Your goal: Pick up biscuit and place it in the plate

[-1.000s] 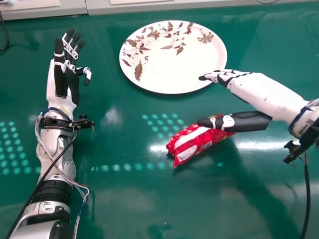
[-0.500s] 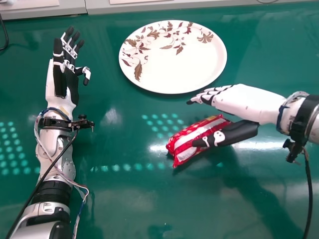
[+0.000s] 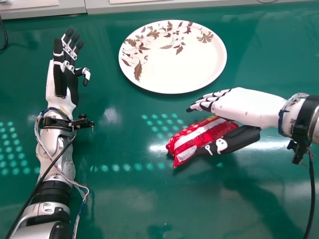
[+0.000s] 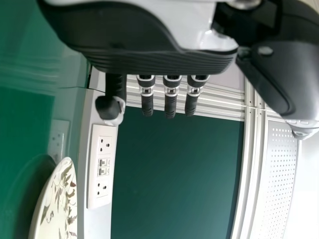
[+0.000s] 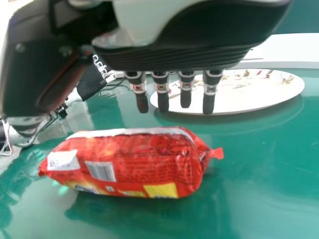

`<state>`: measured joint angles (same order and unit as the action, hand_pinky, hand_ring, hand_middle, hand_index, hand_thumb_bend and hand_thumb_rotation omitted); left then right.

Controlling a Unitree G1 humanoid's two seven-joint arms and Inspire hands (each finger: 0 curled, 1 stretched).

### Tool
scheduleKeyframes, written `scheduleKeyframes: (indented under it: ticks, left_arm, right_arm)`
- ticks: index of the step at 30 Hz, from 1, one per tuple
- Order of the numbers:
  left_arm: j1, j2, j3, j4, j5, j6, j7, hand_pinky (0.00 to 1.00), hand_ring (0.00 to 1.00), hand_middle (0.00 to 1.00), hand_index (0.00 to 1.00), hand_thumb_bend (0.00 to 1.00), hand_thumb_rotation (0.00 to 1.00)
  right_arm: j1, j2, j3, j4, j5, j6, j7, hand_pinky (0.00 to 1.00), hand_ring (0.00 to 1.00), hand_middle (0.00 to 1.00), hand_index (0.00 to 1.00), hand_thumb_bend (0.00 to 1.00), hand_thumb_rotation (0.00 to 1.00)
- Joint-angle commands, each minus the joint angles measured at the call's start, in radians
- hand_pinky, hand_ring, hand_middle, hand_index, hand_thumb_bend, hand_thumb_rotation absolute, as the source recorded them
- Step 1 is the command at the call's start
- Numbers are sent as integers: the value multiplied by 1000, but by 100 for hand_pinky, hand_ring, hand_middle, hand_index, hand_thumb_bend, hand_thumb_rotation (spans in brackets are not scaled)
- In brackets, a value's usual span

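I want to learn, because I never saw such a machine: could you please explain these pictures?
This is a humanoid robot with a left robot hand and a right robot hand. One picture is taken from its head, looking down; the other two from its left and right wrists. On the green table lie a white plate with brown leaf patterns and a red biscuit packet. The right robot hand is at the packet, but its fingers are straight, not closed round it. The left robot hand is open, holding nothing.
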<state>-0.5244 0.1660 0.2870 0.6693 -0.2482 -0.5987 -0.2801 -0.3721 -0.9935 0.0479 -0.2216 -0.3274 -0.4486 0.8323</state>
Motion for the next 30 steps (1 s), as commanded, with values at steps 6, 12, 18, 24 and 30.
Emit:
scheduleKeyframes:
  ticks: [6,12,18,24,30]
  left_arm:
    - [67,1,5,28,7,-9,4,0,100,100,100,100,96]
    - [66,5,9,30,4,-14,-1,0,100,100,100,100,96]
    - [64,2,11,31,13,-19,18,0,100,100,100,100,97]
    - [56,15,5,51,36,-49,35,0,100,100,100,100,100]
    - [51,13,4,48,40,-54,44,0,100,100,100,100,99]
  right_arm:
    - [-12,-7,41,26,-37,-55,4,94,100,100,100,100,52]
    - [-31,20,73,86,-75,-97,-28,93,100,100,100,100,50]
    - [-86,46,122,149,-106,-126,-39,91,100,100,100,100,47]
    - [-123,71,151,215,-174,-150,-87,89,98,99,99,100,40]
    - [-141,94,175,288,-301,-192,-224,74,85,89,89,100,24]
